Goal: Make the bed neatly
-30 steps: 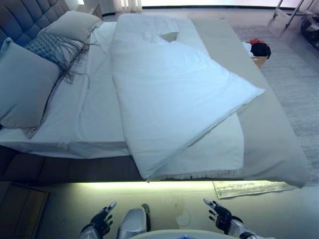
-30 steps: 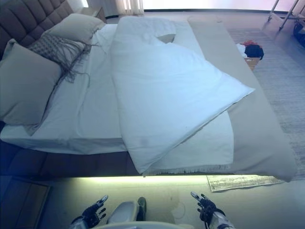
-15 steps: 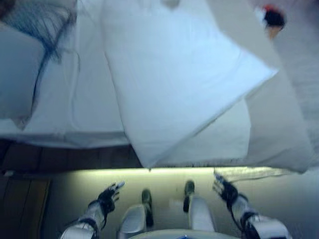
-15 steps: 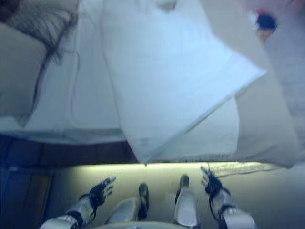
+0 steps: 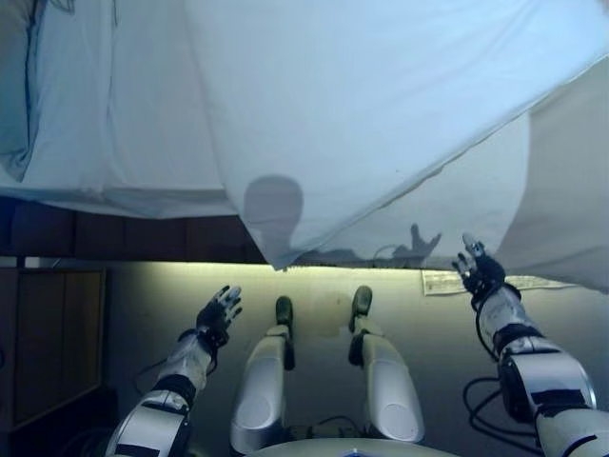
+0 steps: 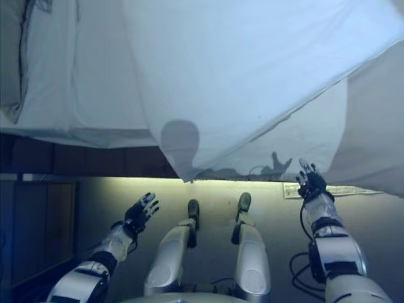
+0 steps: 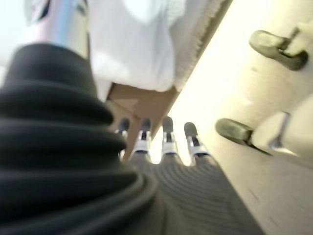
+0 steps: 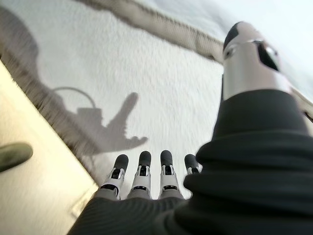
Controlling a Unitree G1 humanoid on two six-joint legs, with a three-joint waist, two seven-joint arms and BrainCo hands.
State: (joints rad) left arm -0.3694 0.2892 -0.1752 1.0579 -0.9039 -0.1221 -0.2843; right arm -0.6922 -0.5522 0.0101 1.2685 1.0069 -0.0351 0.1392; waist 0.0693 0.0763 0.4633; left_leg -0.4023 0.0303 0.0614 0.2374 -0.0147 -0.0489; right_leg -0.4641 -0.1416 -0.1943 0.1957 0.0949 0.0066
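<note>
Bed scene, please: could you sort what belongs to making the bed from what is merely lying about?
Job:
white duvet, lying askew
bed sheet
pillow
left hand, open
right hand, open

Lying about:
rug edge on the floor
wooden bedside cabinet

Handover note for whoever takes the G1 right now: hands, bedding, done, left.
Left hand: open, empty, low over the floor short of the bed.
Right hand: open, empty, raised near the hanging edge of the white blanket, not touching it as far as the views show.
White duvet: lies skewed across the bed, one corner drooping over the near side. Grey pillow at far left.
Done: nothing gripped yet.
Left: grasp the duvet, square it, smooth it.
</note>
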